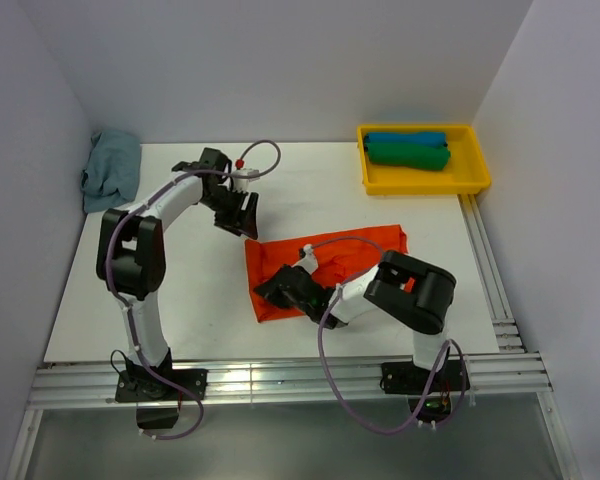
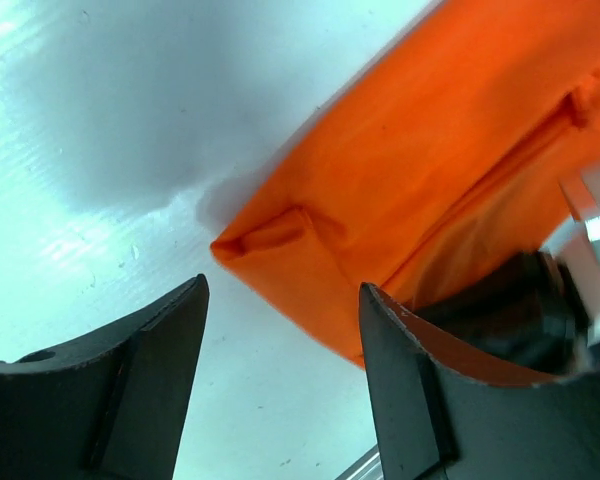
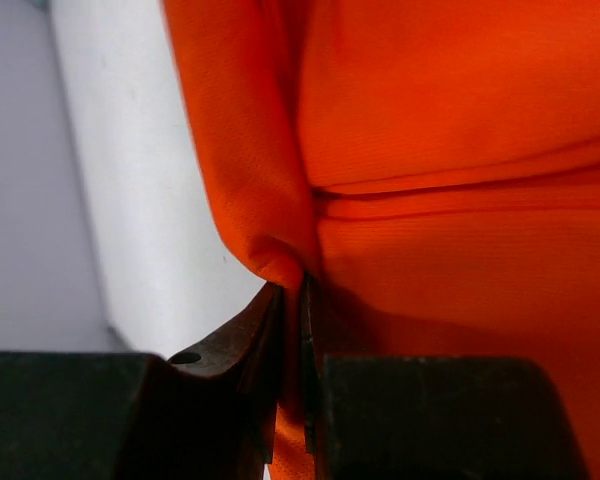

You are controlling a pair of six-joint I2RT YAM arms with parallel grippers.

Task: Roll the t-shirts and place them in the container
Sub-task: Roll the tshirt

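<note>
Orange-red t-shirt (image 1: 355,258): flat, rumpled fold.

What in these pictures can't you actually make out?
Top view: the right gripper covers part of the orange t-shirt.
Right wrist view: the shirt fills most of the frame, so the edges cut off its outline.
Top view: the crumpled blue-grey cloth is too bunched to identify.

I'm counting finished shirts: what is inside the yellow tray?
Inside the yellow tray lie a blue rolled t-shirt at the back and a green rolled t-shirt right in front of it. The tray floor beneath them is covered.
</note>
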